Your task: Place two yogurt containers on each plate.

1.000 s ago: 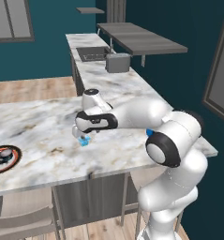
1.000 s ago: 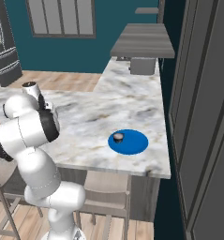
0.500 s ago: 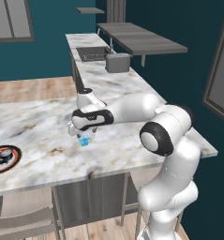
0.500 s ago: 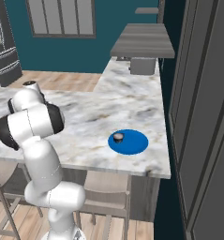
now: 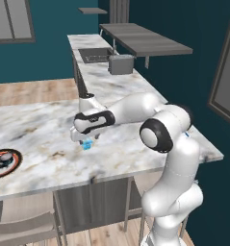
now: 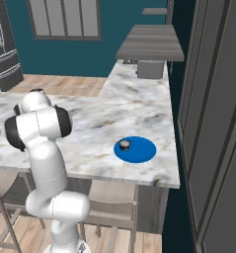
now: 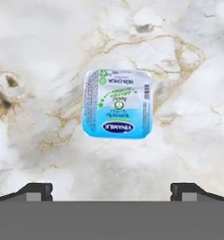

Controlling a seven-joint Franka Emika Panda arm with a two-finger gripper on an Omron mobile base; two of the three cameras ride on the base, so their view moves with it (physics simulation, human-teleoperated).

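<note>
- Hovering straight above the blue yogurt tub [image 7: 117, 103], the gripper [image 5: 83, 139] has its jaws spread wide and nothing between them; both dark fingertips [image 7: 34, 191] peek up at the bottom corners of the hand view.
- The tub sits upright on the marble counter [image 5: 34, 129], on bare stone between the two plates and well apart from either; from the left base view it shows as a small blue speck just under the hand.
- It looks light, thin-walled plastic with a foil lid, so likely easy to lift but easy to crush or squirt out of a hard pinch.
- Its squarish shape with rounded corners suggests the best hold is across two opposite flat sides, below the lid's rim.
- The arm reaches out low and left over the counter, forearm nearly level, hand pointing down.
- The blue plate [image 6: 141, 150] carries one dark tub [image 6: 124, 145]; the red-rimmed plate [image 5: 3, 166] holds dark tubs too.
</note>
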